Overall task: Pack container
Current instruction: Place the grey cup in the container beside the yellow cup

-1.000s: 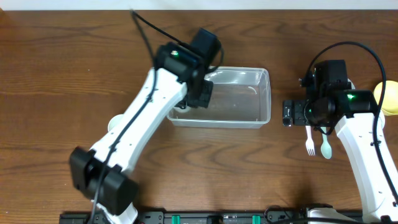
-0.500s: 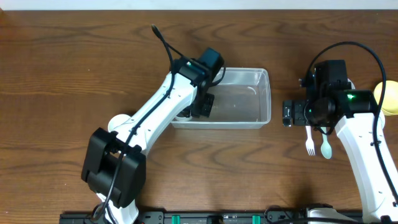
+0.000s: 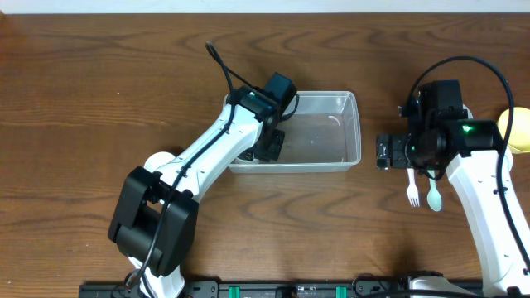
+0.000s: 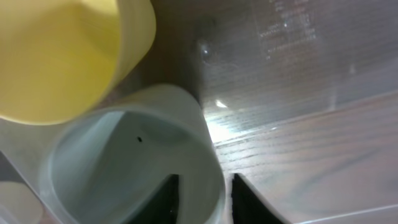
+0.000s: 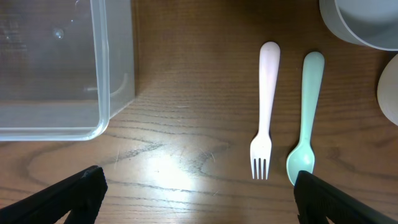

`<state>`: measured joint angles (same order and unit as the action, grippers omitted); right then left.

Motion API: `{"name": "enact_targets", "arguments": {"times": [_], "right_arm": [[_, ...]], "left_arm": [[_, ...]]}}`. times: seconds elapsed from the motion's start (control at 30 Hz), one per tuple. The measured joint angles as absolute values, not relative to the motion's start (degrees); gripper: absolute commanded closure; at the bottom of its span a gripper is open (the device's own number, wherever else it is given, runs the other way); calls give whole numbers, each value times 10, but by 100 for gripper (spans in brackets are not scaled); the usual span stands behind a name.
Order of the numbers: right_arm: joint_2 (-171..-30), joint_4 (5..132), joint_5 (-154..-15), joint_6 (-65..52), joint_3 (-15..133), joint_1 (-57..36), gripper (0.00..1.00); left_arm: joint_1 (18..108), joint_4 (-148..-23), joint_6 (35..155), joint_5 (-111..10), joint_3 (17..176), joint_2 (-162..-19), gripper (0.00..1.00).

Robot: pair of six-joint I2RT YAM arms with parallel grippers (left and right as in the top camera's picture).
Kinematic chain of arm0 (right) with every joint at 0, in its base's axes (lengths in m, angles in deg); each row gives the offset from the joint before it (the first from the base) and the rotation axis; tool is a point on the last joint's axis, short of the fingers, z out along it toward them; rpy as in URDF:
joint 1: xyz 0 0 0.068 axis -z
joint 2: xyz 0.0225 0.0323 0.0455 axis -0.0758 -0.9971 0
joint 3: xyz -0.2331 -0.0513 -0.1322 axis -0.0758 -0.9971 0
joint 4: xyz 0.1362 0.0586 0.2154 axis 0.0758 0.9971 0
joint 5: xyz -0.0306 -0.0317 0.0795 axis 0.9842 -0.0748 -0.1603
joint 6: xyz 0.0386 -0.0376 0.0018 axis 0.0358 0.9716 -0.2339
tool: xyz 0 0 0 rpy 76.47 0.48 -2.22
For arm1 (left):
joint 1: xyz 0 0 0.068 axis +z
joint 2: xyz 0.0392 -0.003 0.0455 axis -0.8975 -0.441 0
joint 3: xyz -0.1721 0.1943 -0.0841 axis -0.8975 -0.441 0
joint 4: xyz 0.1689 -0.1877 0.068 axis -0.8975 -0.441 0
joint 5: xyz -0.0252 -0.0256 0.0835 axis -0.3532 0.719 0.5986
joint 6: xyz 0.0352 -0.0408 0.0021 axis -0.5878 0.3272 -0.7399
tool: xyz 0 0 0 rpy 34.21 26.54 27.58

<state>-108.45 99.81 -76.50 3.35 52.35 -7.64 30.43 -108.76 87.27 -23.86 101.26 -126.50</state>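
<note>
The clear plastic container stands at the table's middle; its right end shows in the right wrist view. My left gripper reaches down into its left end. In the left wrist view this gripper is opening at the rim of a pale grey-green cup, one finger inside the cup and one outside. A yellow cup lies right beside it. My right gripper hovers right of the container, wide open and empty.
A white fork and a mint spoon lie side by side under the right arm, also in the right wrist view, fork and spoon. A yellow bowl sits at the right edge. A white bowl peeks out beside the left arm.
The left arm has lowered its gripper into the container's left end. The right arm has not moved.
</note>
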Motion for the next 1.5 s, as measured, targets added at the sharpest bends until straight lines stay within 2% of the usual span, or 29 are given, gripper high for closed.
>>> {"name": "enact_targets", "arguments": {"times": [0.5, 0.6, 0.73, 0.77, 0.8, 1.03, 1.2, 1.5], "right_arm": [[-1084, 999, -765, 34, 523, -76, 2], [-1084, 999, -765, 34, 523, -76, 2], [-1084, 1000, -765, 34, 523, -76, 2], [-1084, 999, -765, 34, 523, -76, 2], [-1084, 999, -765, 34, 523, -76, 1], [-1084, 998, -765, 34, 523, -76, 1], [-1084, 995, -765, 34, 524, -76, 1], [-1084, 999, -765, 34, 524, -76, 1]], "left_arm": [[304, -1119, 870, -235, 1018, -1265, 59], [304, -1165, 868, -218, 1052, -1263, 54], [313, -1229, 859, -180, 1139, -1225, 40], [320, -1238, 859, -173, 1159, -1204, 35], [329, -1245, 858, -169, 1172, -1185, 34], [489, -1306, 907, -150, 1202, -1061, 35], [558, -1269, 926, -181, 1131, -1069, 35], [578, -1123, 942, -211, 892, -1095, 35]]}}
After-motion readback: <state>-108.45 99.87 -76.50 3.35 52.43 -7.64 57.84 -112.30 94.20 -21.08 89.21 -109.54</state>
